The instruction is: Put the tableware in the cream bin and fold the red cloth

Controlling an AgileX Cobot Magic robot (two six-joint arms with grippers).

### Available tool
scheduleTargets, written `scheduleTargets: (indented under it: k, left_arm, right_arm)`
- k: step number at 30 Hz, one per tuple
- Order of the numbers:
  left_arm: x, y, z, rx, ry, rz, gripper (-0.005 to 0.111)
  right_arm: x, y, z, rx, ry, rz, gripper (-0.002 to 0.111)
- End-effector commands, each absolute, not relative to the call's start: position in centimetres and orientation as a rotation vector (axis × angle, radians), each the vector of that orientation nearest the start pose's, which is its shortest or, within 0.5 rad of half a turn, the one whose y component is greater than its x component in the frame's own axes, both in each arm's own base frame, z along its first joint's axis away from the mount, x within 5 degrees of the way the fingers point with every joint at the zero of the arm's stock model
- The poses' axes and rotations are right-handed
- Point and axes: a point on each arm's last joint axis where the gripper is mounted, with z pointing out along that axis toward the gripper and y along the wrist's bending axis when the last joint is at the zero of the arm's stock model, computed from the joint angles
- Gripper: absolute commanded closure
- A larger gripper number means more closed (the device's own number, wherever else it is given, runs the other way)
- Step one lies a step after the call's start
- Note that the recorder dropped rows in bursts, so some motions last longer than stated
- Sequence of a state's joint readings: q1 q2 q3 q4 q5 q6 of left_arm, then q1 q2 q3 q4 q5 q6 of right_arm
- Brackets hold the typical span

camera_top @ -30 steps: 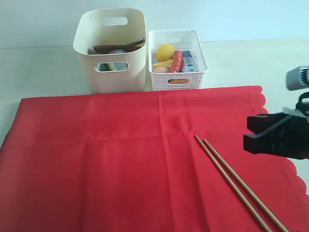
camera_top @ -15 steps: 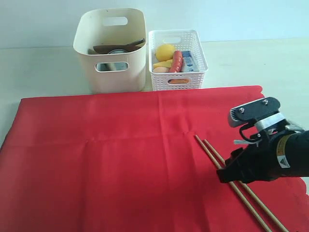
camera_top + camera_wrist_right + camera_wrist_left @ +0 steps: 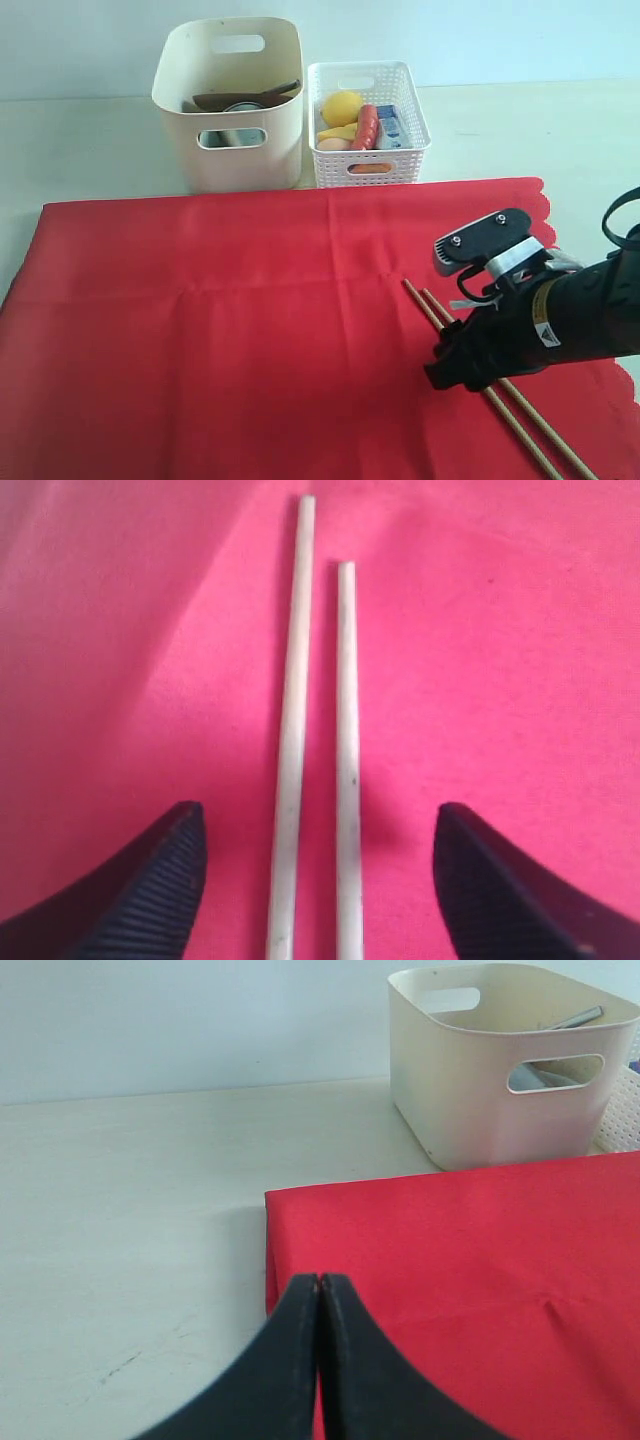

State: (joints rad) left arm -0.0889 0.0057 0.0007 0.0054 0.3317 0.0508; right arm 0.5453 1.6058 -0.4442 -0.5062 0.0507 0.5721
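The pair of light wooden chopsticks (image 3: pixel 418 298) lies side by side on the red cloth (image 3: pixel 220 330), right of centre. My right gripper (image 3: pixel 447 368) hangs low over them and is open. In the right wrist view both chopsticks (image 3: pixel 292 710) run between its spread fingertips (image 3: pixel 317 815), with no contact visible. My left gripper (image 3: pixel 320 1280) is shut on nothing, above the cloth's corner (image 3: pixel 470 1240), and is out of the exterior view. The cream bin (image 3: pixel 235 160) stands behind the cloth, with dark wooden tableware (image 3: pixel 245 98) and a silver handle (image 3: pixel 575 1018) inside.
A white lattice basket (image 3: pixel 368 125) with a lemon, a sausage and other food stands right of the cream bin. The cloth's scalloped edge (image 3: pixel 545 215) lies on the right, beside my right arm. Pale tabletop (image 3: pixel 130 1210) surrounds the cloth.
My right gripper has come in from the right edge, moving left and down until it straddles the chopsticks. The chopsticks, bins and cloth have not moved.
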Motion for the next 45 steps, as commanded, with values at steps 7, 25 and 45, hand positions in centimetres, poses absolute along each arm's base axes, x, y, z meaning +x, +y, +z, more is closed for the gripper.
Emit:
scheduleTargets:
  k: [7, 25, 45]
  left_arm:
    - [5.4, -0.5, 18.4, 0.124, 1.804, -0.026, 0.104]
    - [5.4, -0.5, 18.4, 0.124, 1.804, -0.026, 0.104]
    - [5.4, -0.5, 18.4, 0.124, 1.804, -0.026, 0.104]
  right_arm:
    - [19.8, 11.9, 11.0, -0.684, 2.609, 0.15, 0.094]
    - [19.6, 11.6, 10.7, -0.638, 2.662, 0.12, 0.078]
    - [19.8, 11.5, 17.8, -0.553, 2.394, 0.199, 0.108]
